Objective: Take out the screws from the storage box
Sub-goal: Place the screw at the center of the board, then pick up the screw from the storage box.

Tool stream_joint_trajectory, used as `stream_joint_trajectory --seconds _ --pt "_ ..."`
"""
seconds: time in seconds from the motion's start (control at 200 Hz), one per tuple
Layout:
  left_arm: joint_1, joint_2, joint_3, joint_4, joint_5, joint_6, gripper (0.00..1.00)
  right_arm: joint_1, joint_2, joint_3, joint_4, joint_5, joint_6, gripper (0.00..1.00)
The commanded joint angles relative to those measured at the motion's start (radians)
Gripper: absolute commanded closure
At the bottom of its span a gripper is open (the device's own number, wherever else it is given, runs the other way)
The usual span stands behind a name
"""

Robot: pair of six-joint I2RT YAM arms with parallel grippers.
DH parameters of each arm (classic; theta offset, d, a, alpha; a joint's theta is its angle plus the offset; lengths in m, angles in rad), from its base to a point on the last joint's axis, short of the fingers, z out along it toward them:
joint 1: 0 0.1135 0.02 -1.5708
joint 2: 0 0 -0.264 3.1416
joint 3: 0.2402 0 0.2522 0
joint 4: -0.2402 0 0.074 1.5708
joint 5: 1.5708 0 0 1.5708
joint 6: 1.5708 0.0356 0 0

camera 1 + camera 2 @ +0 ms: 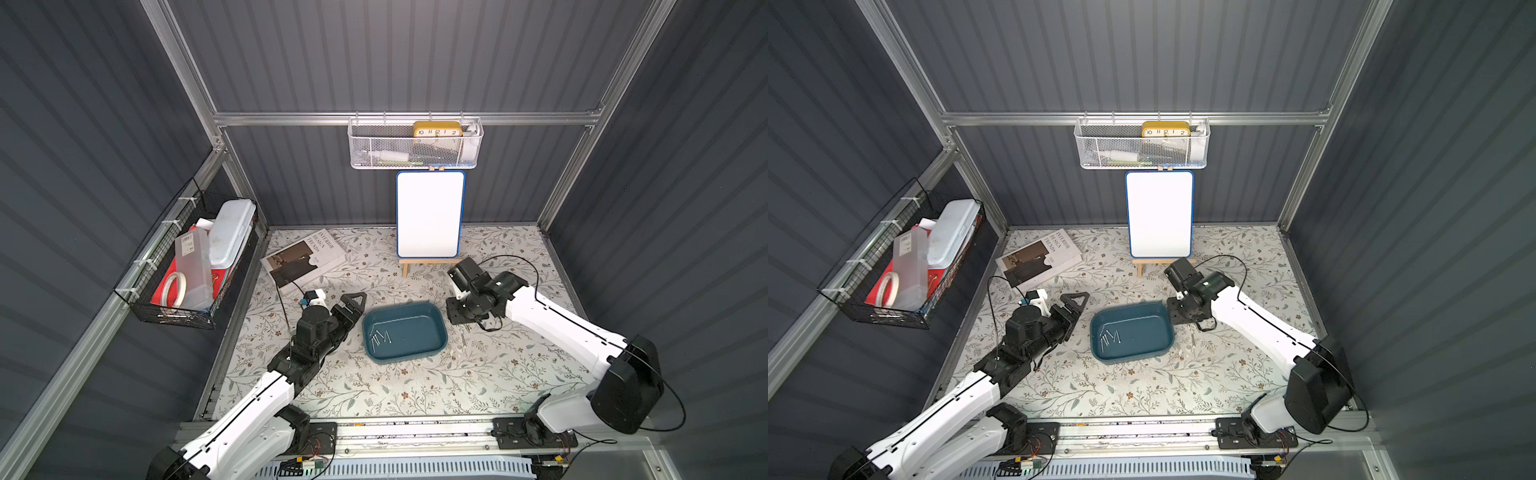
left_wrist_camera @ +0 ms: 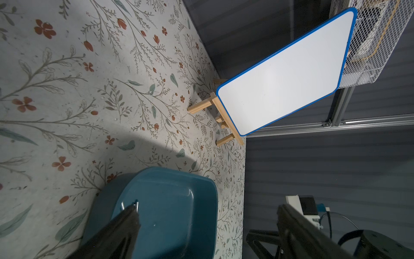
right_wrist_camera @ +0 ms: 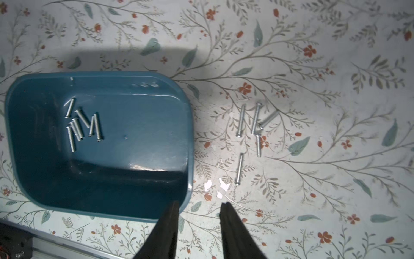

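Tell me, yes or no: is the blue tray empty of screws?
No, the right wrist view shows several screws lying bunched together on the floor of the blue tray.

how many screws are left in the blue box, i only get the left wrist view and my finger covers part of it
Observer: Roughly seven screws lie clustered in the storage box, toward the left arm's side, clear in the right wrist view.
Operator: any out already
Observer: Yes, five taken-out screws lie on the table beside the box, on the right arm's side.
Operator: is the right arm carrying one
Observer: No, the right end effector is open and empty, near the box's rim.
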Motion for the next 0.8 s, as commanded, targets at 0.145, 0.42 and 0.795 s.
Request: stream_joint_trajectory --seconds 0.145,0.42,0.795 --pt "-0.004 -0.062 0.022 -0.099 -0.059 -0.007 0.01 0.204 0.288 0.255 -0.077 0.027 -0.034 0.64" --pt "-0.003 -0.152 0.016 -0.162 -0.089 -0.029 0.01 0.26 0.567 0.477 -0.092 0.002 -0.052 0.64" --pt "-0.004 -0.181 -0.001 -0.189 -0.1 -0.048 0.01 0.267 0.75 0.602 -0.082 -0.008 -0.045 0.72"
